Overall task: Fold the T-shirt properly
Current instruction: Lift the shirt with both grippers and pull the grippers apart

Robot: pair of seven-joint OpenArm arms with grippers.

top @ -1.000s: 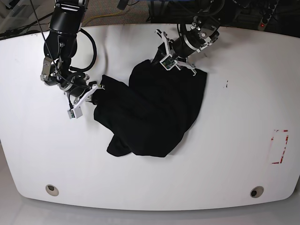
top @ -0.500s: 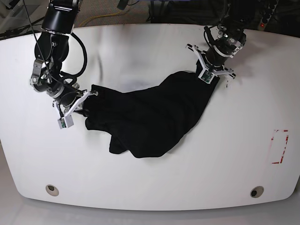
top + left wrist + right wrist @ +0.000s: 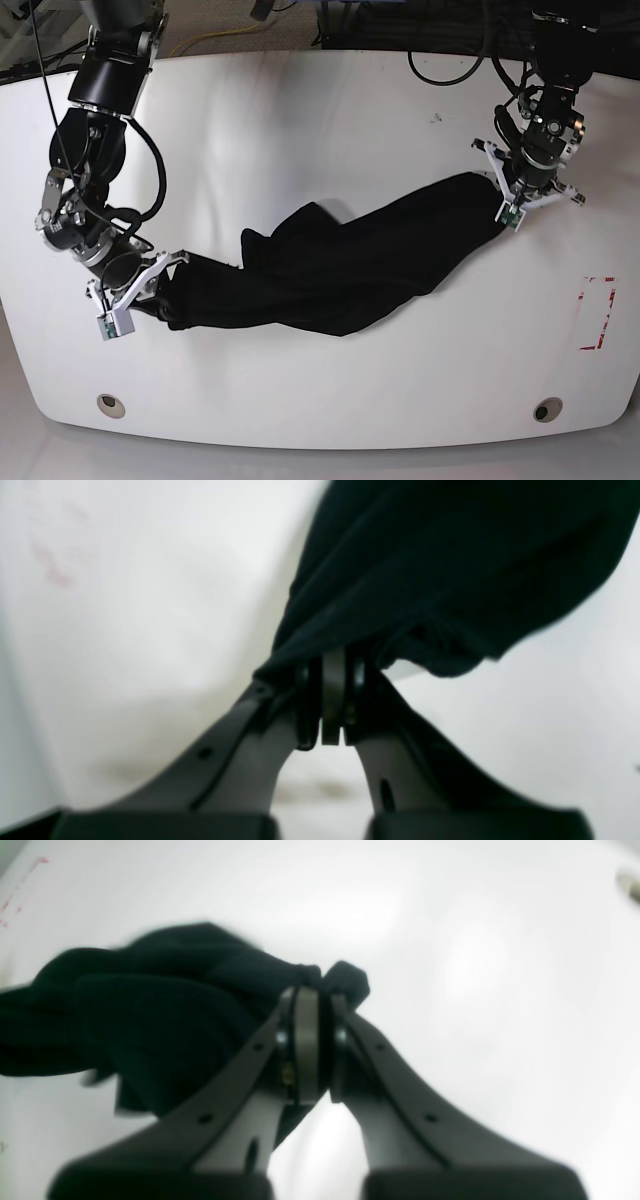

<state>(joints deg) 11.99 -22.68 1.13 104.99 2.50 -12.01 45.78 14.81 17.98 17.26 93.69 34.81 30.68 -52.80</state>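
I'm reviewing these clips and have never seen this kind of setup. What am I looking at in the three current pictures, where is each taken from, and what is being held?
This is a two-armed robot working at a white table. The base view looks down on the whole table from above. The other two pictures come from cameras mounted on each wrist, looking along the tool. A black T-shirt is stretched into a long band between the arms. The left tool, at the right of the base view, is shut on one end of the cloth. The right tool, at the left, is shut on the other end. Near the table's edge sits a small red marking.
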